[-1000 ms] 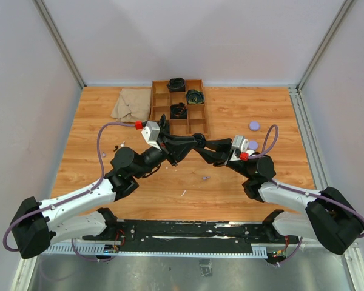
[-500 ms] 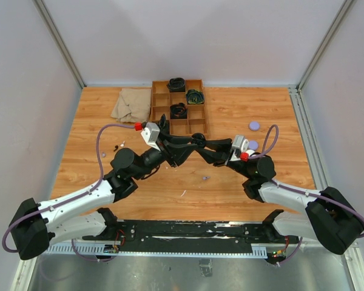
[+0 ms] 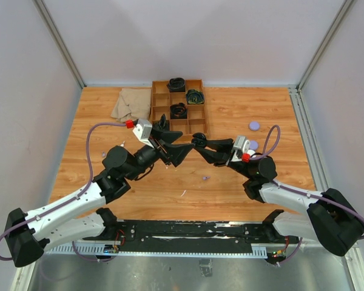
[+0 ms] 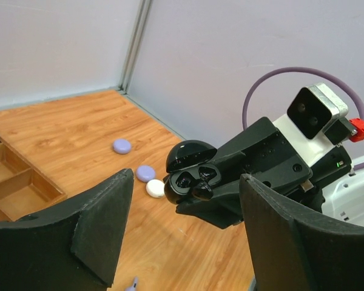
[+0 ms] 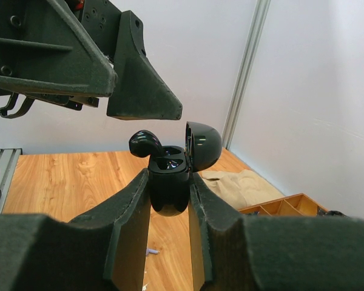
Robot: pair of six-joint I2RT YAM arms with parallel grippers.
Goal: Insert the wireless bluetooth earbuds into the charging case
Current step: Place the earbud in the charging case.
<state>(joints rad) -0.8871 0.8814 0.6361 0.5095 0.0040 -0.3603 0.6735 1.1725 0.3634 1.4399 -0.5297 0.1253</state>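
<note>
My right gripper [image 5: 168, 182] is shut on the black charging case [image 5: 168, 189], held upright above the table with its lid [image 5: 203, 145] flipped open. A black earbud [image 5: 144, 144] rests on the case's left slot and sticks up out of it. My left gripper [image 4: 185, 176] is open, its fingers [image 4: 103, 224] standing wide to the left of the case [image 4: 173, 189] without touching it. In the top view the two grippers meet nose to nose, left [image 3: 182, 150] and right [image 3: 200, 144]. A lilac earbud [image 3: 205, 178] lies on the wood below them.
A brown divided tray [image 3: 155, 106] with coiled black cables stands at the back, a beige cloth [image 3: 130, 104] to its left. Two lilac pucks [image 4: 121, 146] [image 4: 145, 173] and a white puck [image 4: 156, 188] lie to the right. Small buds [image 3: 103, 154] lie on the left.
My left gripper has opened and drawn back a little to the left, away from the case. The black earbud stays on the case. The right arm has barely moved.
</note>
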